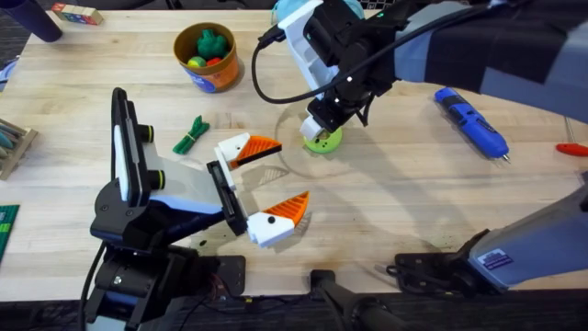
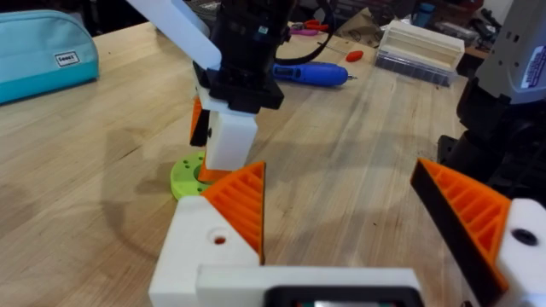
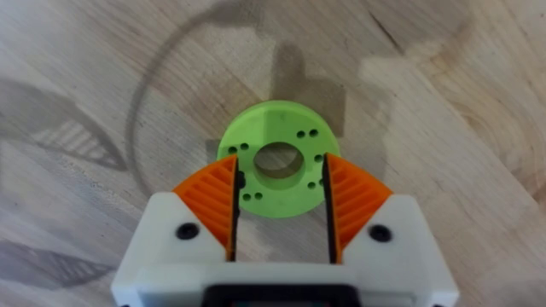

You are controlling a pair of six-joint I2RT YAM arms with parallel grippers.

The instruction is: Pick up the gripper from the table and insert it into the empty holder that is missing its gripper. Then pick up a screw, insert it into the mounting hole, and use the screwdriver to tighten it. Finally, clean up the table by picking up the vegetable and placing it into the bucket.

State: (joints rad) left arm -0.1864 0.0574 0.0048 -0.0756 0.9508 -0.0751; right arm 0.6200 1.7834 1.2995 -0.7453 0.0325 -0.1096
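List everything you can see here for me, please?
round orange tub with a blue label: one, far side of the table, toys inside
green toy bean bundle: one, lying on the table near the left arm
flat green plastic disc with holes: one, mid-table, under the right claw
blue electric screwdriver: one, right side of the table
red-handled tool: one, right edge
teal fabric pouch: one, on the table, seen from the left wrist
wooden table: one, pale wood
left claw: one, white with orange tips, open wide, near the table's front
right claw: one, white with orange tips, open over the disc
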